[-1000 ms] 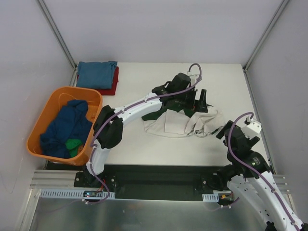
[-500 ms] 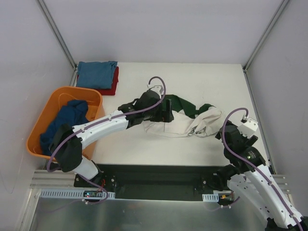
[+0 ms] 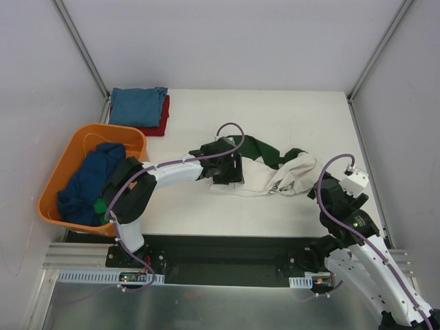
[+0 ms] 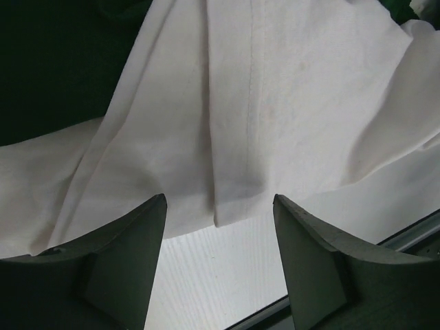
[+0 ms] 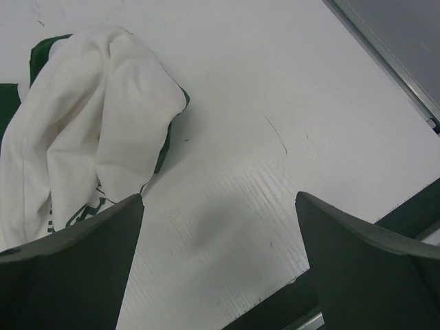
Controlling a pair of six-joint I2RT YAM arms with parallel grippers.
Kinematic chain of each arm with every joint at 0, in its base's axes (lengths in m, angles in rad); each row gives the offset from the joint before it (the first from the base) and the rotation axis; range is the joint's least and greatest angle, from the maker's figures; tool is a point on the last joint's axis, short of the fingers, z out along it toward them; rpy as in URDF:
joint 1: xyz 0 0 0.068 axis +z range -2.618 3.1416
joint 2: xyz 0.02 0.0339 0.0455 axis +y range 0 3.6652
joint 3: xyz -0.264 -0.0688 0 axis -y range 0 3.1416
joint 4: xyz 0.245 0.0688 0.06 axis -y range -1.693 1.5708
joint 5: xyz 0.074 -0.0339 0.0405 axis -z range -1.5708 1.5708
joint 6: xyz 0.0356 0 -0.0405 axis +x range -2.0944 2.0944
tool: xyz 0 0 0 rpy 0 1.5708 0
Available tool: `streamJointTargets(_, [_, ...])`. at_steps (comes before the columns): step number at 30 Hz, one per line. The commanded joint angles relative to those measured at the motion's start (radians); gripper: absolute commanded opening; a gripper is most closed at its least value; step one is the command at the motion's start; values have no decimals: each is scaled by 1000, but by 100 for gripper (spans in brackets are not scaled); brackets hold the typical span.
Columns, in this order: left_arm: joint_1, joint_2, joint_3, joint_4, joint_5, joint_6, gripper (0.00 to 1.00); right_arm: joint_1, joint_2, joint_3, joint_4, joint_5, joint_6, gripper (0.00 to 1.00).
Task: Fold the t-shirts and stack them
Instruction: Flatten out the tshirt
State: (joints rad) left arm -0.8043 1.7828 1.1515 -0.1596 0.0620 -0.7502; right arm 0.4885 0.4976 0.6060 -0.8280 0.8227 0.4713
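Where it lies crumpled in the middle of the desk (image 3: 289, 117), the cream shirt (image 3: 265, 177) runs left to right, its green sleeve (image 3: 258, 148) toward the far side. The left arm (image 3: 175, 168) stretches low along the desk. The left tool (image 4: 218, 201) stands partly open, its fingers flanking the shirt's left hem without pinching it. The right tool (image 5: 218, 199) gapes wide and empty near the shirt's right end.

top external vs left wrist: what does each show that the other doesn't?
Top external only: the orange basket holding a navy shirt, a folded blue shirt on a red shirt at the far left corner, and the right arm. Left wrist only: the left gripper close up, jaws apart, a hem fold lying beneath them, unpinched. Both: the cream shirt with dark green sleeves, and the white table.
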Motion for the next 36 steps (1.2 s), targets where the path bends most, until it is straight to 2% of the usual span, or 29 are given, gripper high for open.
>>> streamJointTargets(1, [4,16,40,61,93,-58,60,-1,-2,35,-14,18,13,97])
streamJointTargets(2, [1,20,36,71,102,-61,56,1,-1,34,-13,18,10,96])
streamJointTargets(11, [-12,79,48,101,177,-81,47,1,9,37,-14,19,10,97])
streamJointTargets(12, [-12,81,48,104,180,-83,38,1,10,37,-16,18,10,97])
streamJointTargets(15, [-13,72,40,106,180,-84,22,-1,9,35,-14,18,9,97])
streamJointTargets(16, [-15,60,33,104,176,-86,12,-1,10,34,-14,19,10,97])
streamJointTargets(19, [-16,20,7,106,162,-87,0,1,10,34,-14,18,10,97])
streamJointTargets(26, [-18,-123,-59,106,101,-44,0,1,19,35,-13,18,10,97])
streamJointTargets(29, [-15,-244,-114,85,49,-18,0,-1,25,37,-13,16,7,97])
streamJointTargets(35, [17,-574,-239,-29,-193,9,0,1,35,41,-5,-8,-2,97])
streamJointTargets(36, [20,-665,-255,-46,-232,9,0,-1,39,41,-5,-10,-2,97])
